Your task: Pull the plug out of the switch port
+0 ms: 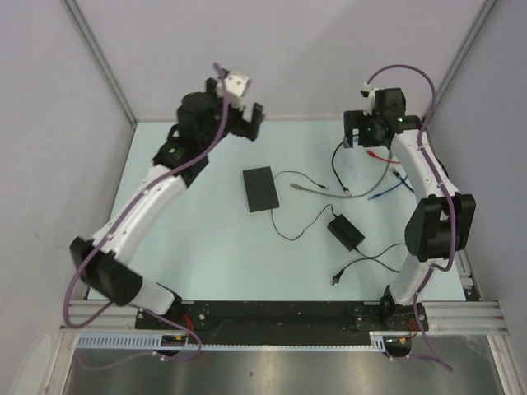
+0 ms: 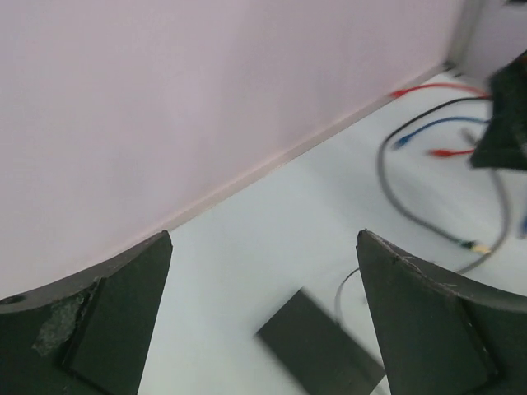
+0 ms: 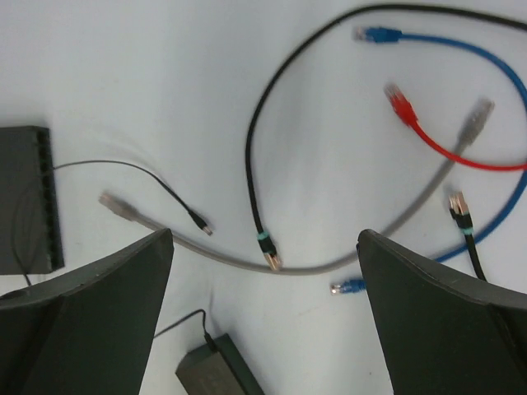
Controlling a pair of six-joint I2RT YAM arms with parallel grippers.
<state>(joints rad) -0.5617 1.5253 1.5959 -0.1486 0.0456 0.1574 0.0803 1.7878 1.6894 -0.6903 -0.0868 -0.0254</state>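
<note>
The switch [image 1: 261, 189] is a flat black box lying mid-table. It also shows in the left wrist view [image 2: 325, 346] and at the left edge of the right wrist view [image 3: 25, 197], with its sockets along the edge facing the cables. A thin black lead [image 3: 123, 167] runs from that edge to a small plug [image 3: 202, 226] lying free on the table. I cannot tell whether any socket holds a plug. My left gripper [image 1: 243, 123] [image 2: 263, 247] is open and empty, raised behind the switch. My right gripper [image 1: 362, 138] [image 3: 263, 239] is open and empty above the loose cables.
The black adapter brick [image 1: 346, 233] [image 3: 218, 370] lies right of the switch, with thin leads. Loose grey [image 3: 230, 259], black [image 3: 251, 164], blue [image 3: 461, 45] and red [image 3: 428, 140] network cables lie at the back right. Walls close the back and both sides.
</note>
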